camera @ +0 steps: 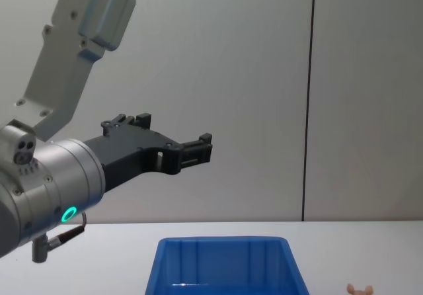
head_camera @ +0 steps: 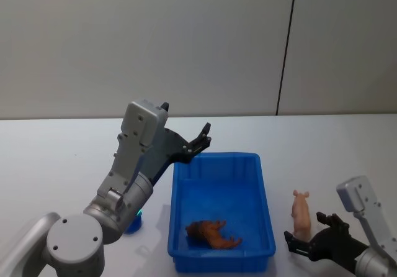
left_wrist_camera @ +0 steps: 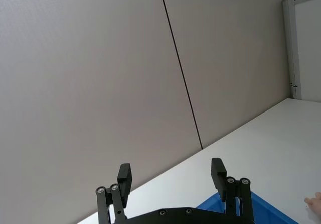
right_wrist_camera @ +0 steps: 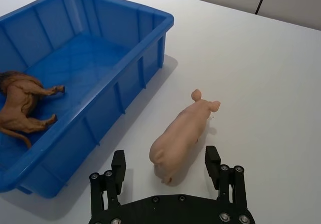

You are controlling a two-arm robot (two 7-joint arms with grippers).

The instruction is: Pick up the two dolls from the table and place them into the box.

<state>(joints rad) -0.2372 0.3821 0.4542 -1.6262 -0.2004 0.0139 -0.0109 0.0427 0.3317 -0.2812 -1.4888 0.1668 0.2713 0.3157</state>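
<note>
The brown lion doll (head_camera: 212, 234) (right_wrist_camera: 21, 106) lies on its side inside the blue box (head_camera: 186, 190) (right_wrist_camera: 125, 83) (camera: 225, 268), at its near end. On the white table (head_camera: 49, 159), right of the box, lies the pale pink pig doll (head_camera: 301, 212) (right_wrist_camera: 183, 133); its ear tips show in the chest view (camera: 359, 289). My right gripper (head_camera: 308, 232) (right_wrist_camera: 166, 166) is open just behind the pig's rump, fingers either side, not touching. My left gripper (head_camera: 203, 139) (left_wrist_camera: 171, 176) (camera: 201, 148) is open and empty, raised above the box's far left corner.
A small blue object (head_camera: 132, 225) sits on the table beside my left arm, left of the box. A grey wall with a dark vertical seam (head_camera: 285, 47) stands behind the table. Bare white tabletop lies right of the pig and beyond the box.
</note>
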